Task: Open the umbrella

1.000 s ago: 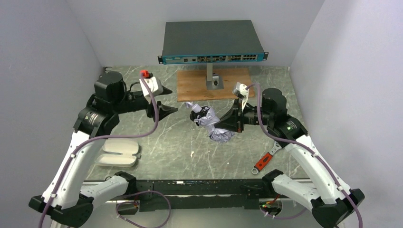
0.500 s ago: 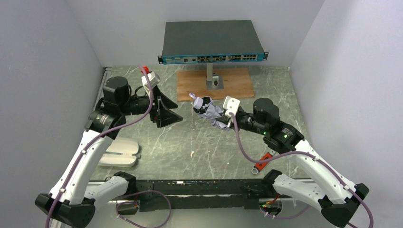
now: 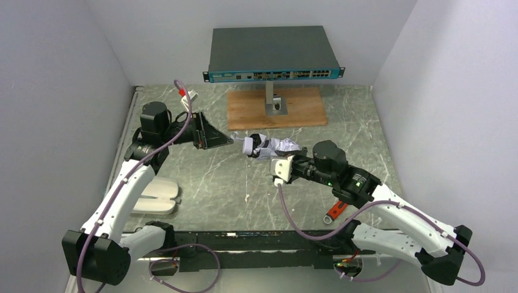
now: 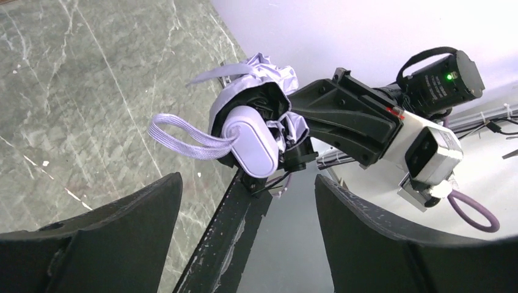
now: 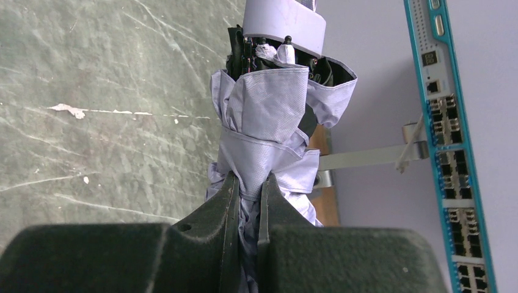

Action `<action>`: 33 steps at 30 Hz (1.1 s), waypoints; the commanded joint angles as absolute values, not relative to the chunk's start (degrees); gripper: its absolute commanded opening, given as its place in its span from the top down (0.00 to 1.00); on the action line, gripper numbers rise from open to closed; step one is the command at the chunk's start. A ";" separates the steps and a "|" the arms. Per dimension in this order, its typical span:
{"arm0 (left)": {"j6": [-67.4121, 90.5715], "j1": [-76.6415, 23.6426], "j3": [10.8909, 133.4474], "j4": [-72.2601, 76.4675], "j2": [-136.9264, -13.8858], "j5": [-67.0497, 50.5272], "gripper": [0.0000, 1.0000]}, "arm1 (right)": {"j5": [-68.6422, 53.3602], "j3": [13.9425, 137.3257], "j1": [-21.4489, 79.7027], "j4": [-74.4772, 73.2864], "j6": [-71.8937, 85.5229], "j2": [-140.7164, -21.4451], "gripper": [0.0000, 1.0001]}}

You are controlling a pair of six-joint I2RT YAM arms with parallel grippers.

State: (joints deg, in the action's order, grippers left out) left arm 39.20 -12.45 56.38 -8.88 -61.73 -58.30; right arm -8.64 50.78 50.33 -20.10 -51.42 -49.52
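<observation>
- My right claw (image 5: pixel 247 183) pinches the folded umbrella (image 5: pixel 269 122) by its crinkled canopy, holding it above the tabletop (image 5: pixel 91 91).
- My left claw (image 4: pixel 247 180) gapes wide near the umbrella's pale handle (image 4: pixel 250 146), touching nothing.

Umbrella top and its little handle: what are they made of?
The umbrella canopy looks like thin woven fabric, probably nylon or polyester: pale silvery, fine grid texture, crinkly folds. The handle looks like smooth matte plastic: rounded, even pale colour.

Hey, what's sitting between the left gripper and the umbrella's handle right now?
Only the strap loop hanging off the handle; otherwise the left wrist view shows open air ahead of the left gripper.
</observation>
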 commanded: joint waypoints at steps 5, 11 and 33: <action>44.67 -13.36 54.94 -3.41 -62.87 -56.49 0.13 | -5.27 50.70 53.78 -9.53 -56.62 -49.73 1.00; 43.12 -13.95 57.86 -5.62 -64.81 -54.65 0.22 | -4.33 50.31 55.77 -8.27 -58.57 -50.62 1.00; 22.97 -2.58 57.03 -26.11 -55.85 -53.11 1.00 | 1.81 46.75 53.07 -18.97 -56.89 -46.41 1.00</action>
